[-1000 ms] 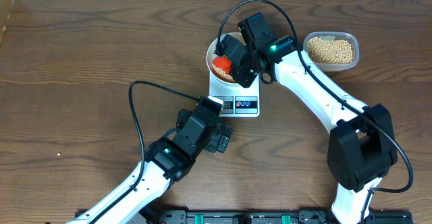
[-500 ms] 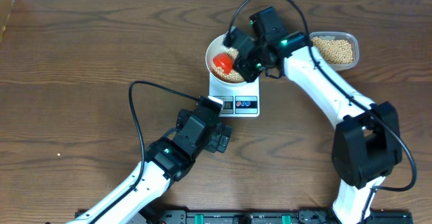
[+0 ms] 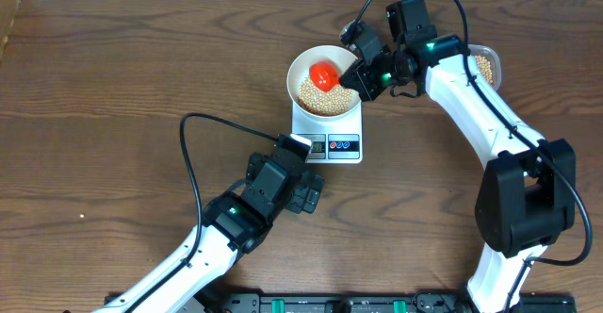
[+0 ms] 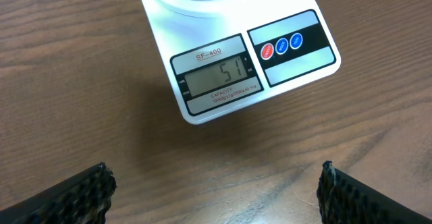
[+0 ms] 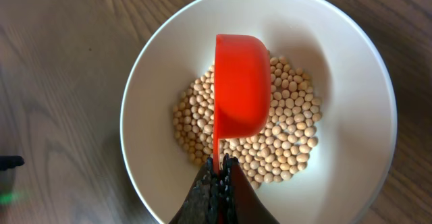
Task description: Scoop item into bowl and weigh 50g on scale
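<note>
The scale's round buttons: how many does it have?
3. The left wrist view shows them in a row on the scale's black panel right of the display: one red button and two blue buttons. None appears hidden.

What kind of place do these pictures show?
Probably a robotics lab bench, not a kitchen: two robot arms share a wooden table, with a digital scale carrying a bowl of beans.

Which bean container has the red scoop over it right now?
The round white bowl on the scale; the right gripper holds the scoop above its beans. The clear tub sits apart, behind that arm.
</note>
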Robot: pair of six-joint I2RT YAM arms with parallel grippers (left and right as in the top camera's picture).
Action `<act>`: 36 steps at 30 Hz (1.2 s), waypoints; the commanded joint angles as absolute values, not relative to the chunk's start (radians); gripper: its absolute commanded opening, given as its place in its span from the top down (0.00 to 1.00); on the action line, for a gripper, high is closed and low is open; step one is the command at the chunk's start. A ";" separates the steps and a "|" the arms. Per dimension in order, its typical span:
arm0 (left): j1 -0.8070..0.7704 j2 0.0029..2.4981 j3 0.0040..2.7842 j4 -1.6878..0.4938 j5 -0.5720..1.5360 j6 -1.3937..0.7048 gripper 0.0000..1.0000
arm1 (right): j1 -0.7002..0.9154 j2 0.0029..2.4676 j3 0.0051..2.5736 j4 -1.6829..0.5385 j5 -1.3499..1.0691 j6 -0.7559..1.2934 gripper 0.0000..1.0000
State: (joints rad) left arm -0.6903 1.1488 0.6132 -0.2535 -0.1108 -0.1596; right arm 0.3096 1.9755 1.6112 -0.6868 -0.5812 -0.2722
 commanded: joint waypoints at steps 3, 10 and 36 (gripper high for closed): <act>-0.693 1.143 0.606 -0.253 -0.113 -0.154 0.02 | 0.291 1.914 1.639 -0.683 -0.613 -0.254 0.99; -0.693 1.143 0.606 -0.253 -0.113 -0.154 0.02 | 0.287 1.908 1.640 -0.683 -0.625 -0.239 0.99; -0.693 1.143 0.606 -0.253 -0.113 -0.154 0.02 | 0.376 1.966 1.634 -0.669 -0.409 -0.270 0.99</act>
